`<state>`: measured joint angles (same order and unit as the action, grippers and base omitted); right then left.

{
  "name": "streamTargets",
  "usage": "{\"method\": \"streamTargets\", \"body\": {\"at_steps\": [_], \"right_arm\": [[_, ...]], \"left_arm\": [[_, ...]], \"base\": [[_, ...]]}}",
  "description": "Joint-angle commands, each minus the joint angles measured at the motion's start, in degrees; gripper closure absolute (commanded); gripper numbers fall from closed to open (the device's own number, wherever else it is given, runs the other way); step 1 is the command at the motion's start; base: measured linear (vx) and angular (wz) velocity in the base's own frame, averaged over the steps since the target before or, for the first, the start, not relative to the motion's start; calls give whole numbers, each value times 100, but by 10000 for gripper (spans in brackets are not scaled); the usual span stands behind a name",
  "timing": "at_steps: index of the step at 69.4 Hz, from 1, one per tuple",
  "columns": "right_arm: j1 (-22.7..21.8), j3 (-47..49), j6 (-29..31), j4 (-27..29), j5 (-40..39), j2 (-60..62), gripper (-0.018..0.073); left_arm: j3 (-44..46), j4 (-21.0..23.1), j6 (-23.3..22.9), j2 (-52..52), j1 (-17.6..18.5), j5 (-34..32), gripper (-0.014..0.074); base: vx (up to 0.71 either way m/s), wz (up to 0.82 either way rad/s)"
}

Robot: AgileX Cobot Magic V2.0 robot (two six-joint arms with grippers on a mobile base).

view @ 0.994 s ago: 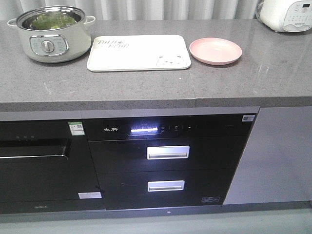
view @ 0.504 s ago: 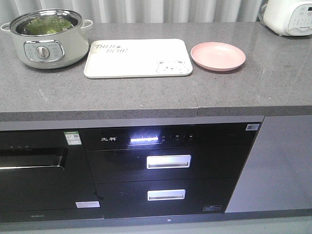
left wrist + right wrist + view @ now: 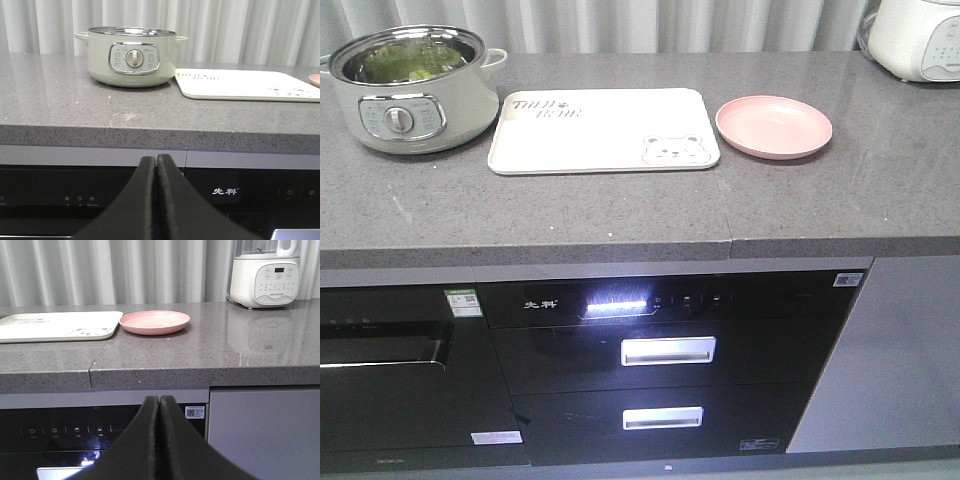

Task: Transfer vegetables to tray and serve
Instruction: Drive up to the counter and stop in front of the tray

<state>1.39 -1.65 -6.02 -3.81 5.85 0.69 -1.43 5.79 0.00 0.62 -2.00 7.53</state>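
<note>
Green vegetables (image 3: 405, 60) lie inside a pale green electric pot (image 3: 415, 95) at the counter's back left. The cream-white tray (image 3: 600, 130) with the bear face lies flat beside the pot, and shows in the left wrist view as the tray (image 3: 245, 84) and in the right wrist view as the tray (image 3: 55, 326). From the left wrist view the pot (image 3: 131, 57) hides its contents. My left gripper (image 3: 156, 159) is shut and empty, in front of the counter. My right gripper (image 3: 160, 399) is also shut and empty, in front of the cabinet.
A round pink plate (image 3: 773, 126) sits right of the tray, seen also as the plate (image 3: 154, 322). A white blender appliance (image 3: 265, 272) stands at the back right. Below the grey counter (image 3: 620, 215) are black appliance fronts with drawer handles (image 3: 668, 350).
The front view has shifted: the counter and its objects sit lower and closer in frame, and the pot has moved left in the frame. Nothing on the counter has moved.
</note>
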Motion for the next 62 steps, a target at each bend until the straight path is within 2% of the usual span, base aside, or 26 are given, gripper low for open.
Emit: {"method": "streamTargets", "body": {"at_steps": [1, 62], "right_arm": [[-28, -40, 2, -36, -450, 14, 564], [-28, -40, 2, -36, -450, 14, 564]], "left_arm": [[-58, 36, 0, 34, -19, -422, 603], [-58, 36, 0, 34, -19, -422, 603]], "base": [[7, -1], [6, 0]]}}
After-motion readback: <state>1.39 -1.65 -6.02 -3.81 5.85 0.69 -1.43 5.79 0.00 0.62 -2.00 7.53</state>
